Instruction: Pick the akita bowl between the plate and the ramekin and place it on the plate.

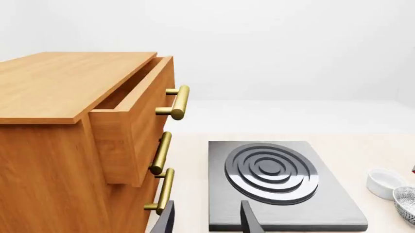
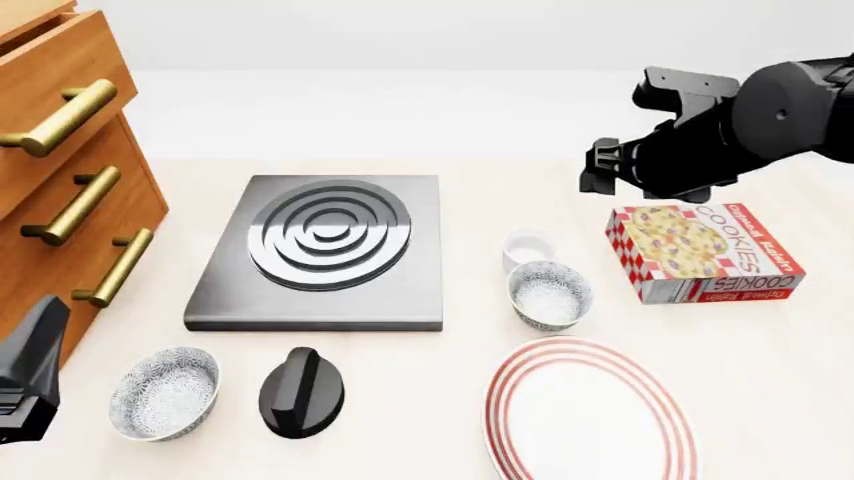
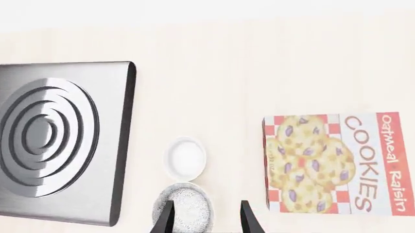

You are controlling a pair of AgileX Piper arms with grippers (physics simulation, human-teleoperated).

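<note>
Akita bowl (image 2: pixel 550 294) upright, mouth up.

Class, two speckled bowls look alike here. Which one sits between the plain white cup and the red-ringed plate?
The speckled bowl right of the stove plate, touching the cup; the other sits beside the black knob.

Right arm (image 2: pixel 747 115): matte black throughout, bulky rounded casing segments joined by blocky angular housings; faint grey highlights on upper edges. No markings, cables or screws resolvable in the front view.

Left arm (image 2: pixel 27 375): only a dark charcoal wedge-shaped part shows at the frame edge.

Wrist views: each pair of jaws appears as two slim, dark grey, tapered blades with flat inner faces; same design on both arms.
</note>
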